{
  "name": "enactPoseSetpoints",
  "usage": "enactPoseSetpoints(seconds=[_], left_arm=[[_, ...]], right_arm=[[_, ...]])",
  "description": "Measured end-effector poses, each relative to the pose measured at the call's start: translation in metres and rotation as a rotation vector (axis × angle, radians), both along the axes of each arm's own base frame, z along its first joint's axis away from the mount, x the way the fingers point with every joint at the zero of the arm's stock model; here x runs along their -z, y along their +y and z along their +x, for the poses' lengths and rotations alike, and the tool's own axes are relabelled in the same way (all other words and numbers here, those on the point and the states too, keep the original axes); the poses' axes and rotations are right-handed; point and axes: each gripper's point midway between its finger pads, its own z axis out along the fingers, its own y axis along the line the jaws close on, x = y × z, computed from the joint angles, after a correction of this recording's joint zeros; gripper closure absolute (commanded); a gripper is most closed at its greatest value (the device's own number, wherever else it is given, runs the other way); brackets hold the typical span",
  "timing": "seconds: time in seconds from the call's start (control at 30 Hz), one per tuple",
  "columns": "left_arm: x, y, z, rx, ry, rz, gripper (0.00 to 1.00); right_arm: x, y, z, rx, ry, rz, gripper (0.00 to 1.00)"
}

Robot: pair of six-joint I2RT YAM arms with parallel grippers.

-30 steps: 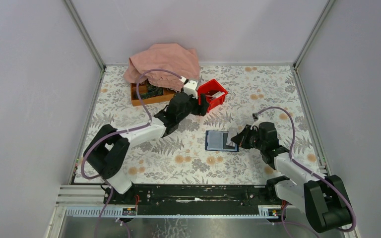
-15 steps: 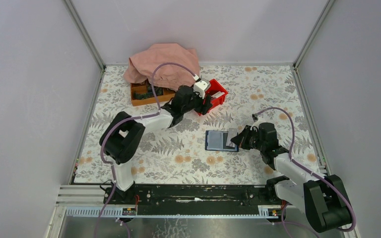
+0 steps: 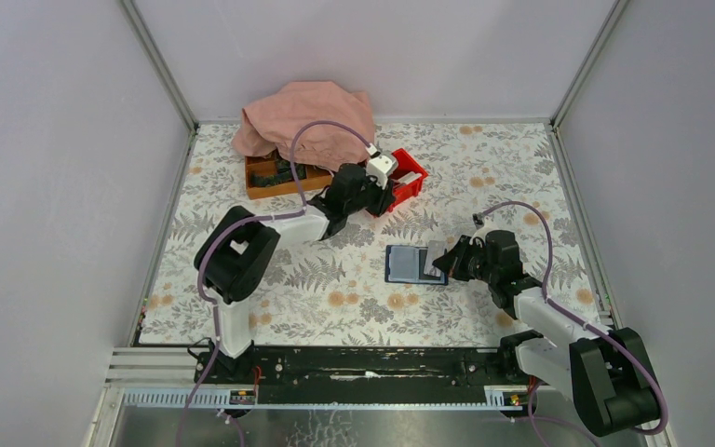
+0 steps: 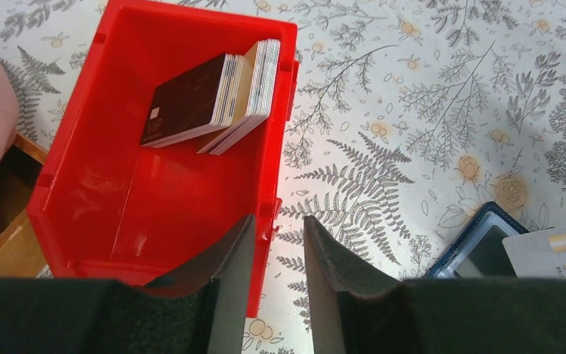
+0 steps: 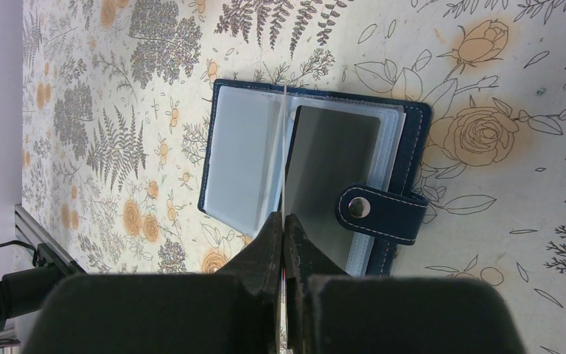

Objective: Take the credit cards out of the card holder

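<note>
Low and right of centre in the overhead view, the right gripper (image 5: 284, 221) is pinched together on the edge of a silvery card (image 4: 553, 247). The card is held clear above the card holder (image 5: 239, 158), which lies open and flat on the worktop (image 3: 335, 298) with its snap tab flopped over the right-hand page. The step in hand looks like grasping the red bin's rim to bring it nearer. A dark panel fills the right page, probably another card to come out.

Further up, just above centre, the left gripper (image 4: 278, 228) hangs over the near rim of the red bin (image 4: 81, 169), its jaws a little apart with the rim between them. A stack of credit cards (image 4: 214, 99), a dark one on top, leans in the bin's far corner.

Next, I judge, the pinched card needs a carry to the bin.

The worktop wears a floral, fern-printed cover. At its far edge sit a wooden tray (image 3: 270, 191) and a pink cloth (image 3: 307, 112), with plain pale walls (image 3: 382, 56) around.
</note>
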Motion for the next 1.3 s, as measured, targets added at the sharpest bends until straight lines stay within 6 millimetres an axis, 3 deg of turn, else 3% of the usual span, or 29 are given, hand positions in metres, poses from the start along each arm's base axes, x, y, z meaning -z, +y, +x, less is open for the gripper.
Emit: enactPoseSetpoints(seconds=[0.13,0.3,0.43,0.53,0.87,1.3], left_arm=[[0.012,0.0,0.0,-0.002,0.02,0.014,0.54],[0.031,0.0,0.0,-0.002,0.053,0.033,0.59],[0.034,0.0,0.004,-0.01,0.049,0.044,0.9],[0.032,-0.001,0.005,-0.012,0.042,0.044,1.0],[0.035,-0.001,0.001,-0.078,0.043,0.052,1.0],[0.028,-0.031,-0.048,-0.243,0.115,-0.01,1.0]], right_arm=[[0.0,0.0,0.0,0.0,-0.001,0.0,1.0],[-0.001,0.0,0.0,0.0,-0.004,0.001,1.0],[-0.001,0.0,0.0,0.0,-0.005,0.001,1.0],[-0.001,0.0,0.0,0.0,-0.005,0.001,1.0],[-0.003,0.0,0.0,-0.003,-0.011,0.005,1.0],[-0.014,0.001,0.0,-0.006,-0.054,0.018,1.0]])
